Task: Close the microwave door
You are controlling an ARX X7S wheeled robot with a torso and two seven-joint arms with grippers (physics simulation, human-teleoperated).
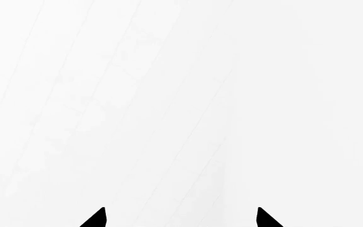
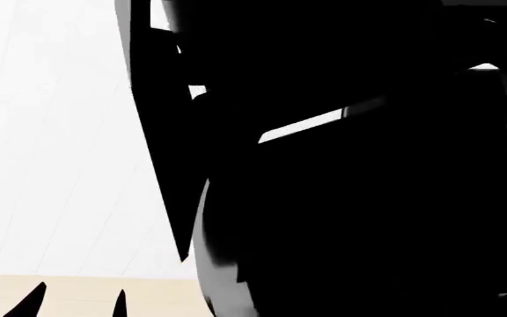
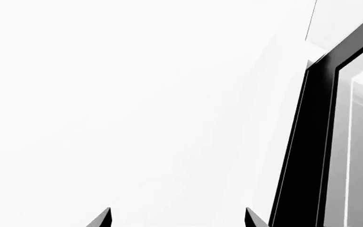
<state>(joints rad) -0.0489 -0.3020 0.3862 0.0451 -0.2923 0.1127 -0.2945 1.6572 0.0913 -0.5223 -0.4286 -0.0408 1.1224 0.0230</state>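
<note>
Microwave door (image 3: 304, 156) hanging open, right beside the right claw (image 3: 176, 220)

Both claws are sitting spread and holding nothing; the left claw (image 1: 180, 218) is facing blank wall, probably leaving the push to the right.

A simulated kitchen, apparently: white panelled wall (image 2: 51, 132) at ten o'clock, pale wooden counter (image 2: 148, 294) at seven, black microwave door (image 3: 307, 142).

Pale wooden counter (image 2: 86, 290), mostly hidden

Dark right arm (image 2: 161, 145) fills much of the view; left pincer (image 2: 76, 302) tips spread below.
</note>
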